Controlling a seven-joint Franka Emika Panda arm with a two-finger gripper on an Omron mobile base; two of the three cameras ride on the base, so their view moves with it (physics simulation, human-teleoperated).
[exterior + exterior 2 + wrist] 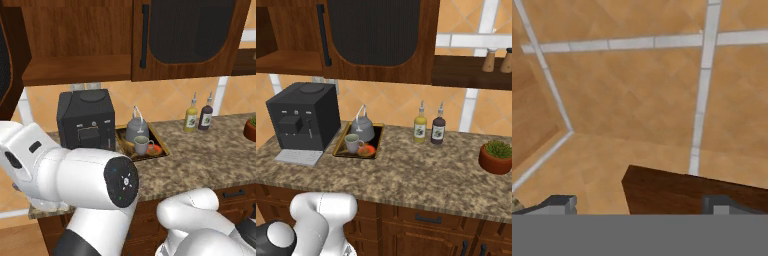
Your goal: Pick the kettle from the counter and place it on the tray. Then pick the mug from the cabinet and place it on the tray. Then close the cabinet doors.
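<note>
Cabinet door (697,192) between open fingers (562,202)

Grey kettle (364,131) and beige mug (352,143) stand upright on the gold-rimmed tray (340,141) on the counter (421,172)
</note>
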